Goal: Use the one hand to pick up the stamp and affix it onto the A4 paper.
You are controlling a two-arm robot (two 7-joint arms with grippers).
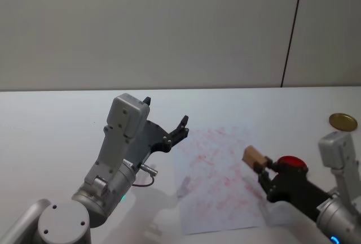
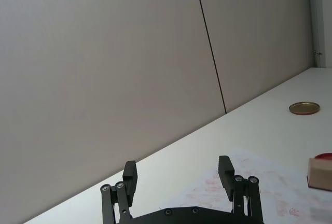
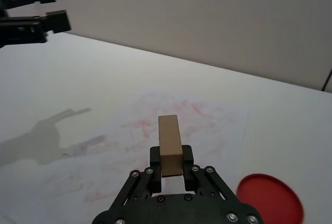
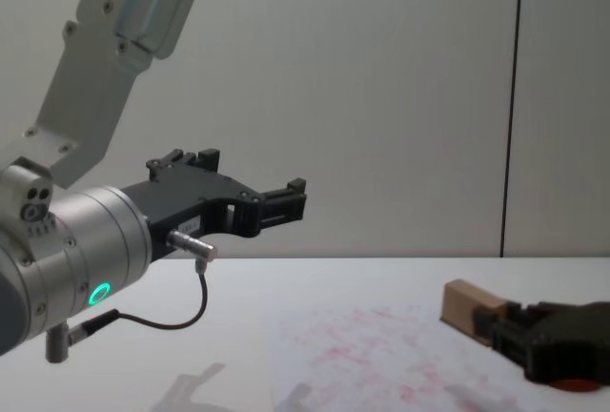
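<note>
- Your right gripper (image 3: 171, 157) is nearest, low at the right of the table (image 1: 56, 125), clenched on the stamp (image 3: 169, 136).
- It grips the stamp by the rear end only, so most of the block sticks out past the fingers. My read: that leaves the far face free to meet the sheet.
- In the chest view the stamp is tilted and lifted, apart from the table. The head view puts it over the right part of the A4 paper (image 1: 220, 187). It does not look pressed down yet.
- The A4 paper lies flat in the middle of the table, between your two arms and easy for either to reach. It is covered in faint red marks.
- The red ink pad (image 1: 292, 164) sits just beside the paper's right edge, close behind the right gripper. That looks like a short hop from inking to stamping.
- Your left gripper (image 2: 177, 169) is raised left of the paper, fingers spread, holding nothing. It is well apart from the stamp, and I'd call it parked so the sheet stays free.
- A green ring light (image 4: 98, 292) glows on the left arm.
- A round gold lid (image 1: 343, 121) lies far right near the back of the table, well apart from the paper. It is probably the pad's cover, set aside.
- A plain wall (image 1: 169, 29) with one dark seam (image 1: 293, 29) stands behind.
- Writing: nothing is readable. The red marks are too faint to make out, and I see no brand or label on the stamp, pad or lid; the small label on the left gripper is too small to read.
</note>
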